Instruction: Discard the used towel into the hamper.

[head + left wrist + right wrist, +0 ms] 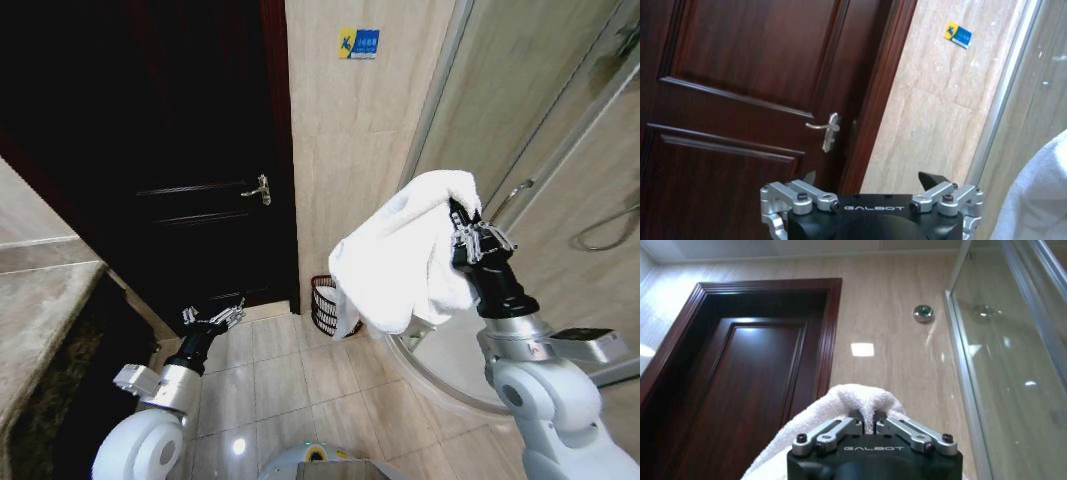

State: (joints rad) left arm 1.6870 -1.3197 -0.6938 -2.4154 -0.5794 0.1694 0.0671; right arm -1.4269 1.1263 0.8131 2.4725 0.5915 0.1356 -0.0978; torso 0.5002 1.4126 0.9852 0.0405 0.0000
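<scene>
A white towel hangs in the air in front of me, bunched and draped, with my right gripper shut on its top fold. The right wrist view has the fingers pinched on the towel. Below and behind the towel, the dark reddish-brown hamper stands on the floor against the tiled wall, partly hidden by the cloth. My left gripper stays low on the left, open and holding nothing, pointing toward the door; its fingertips stand wide apart in the left wrist view.
A dark wooden door with a metal handle is shut on the left. A glass shower enclosure with a curved base fills the right. A stone counter is at my left. Tiled floor lies ahead.
</scene>
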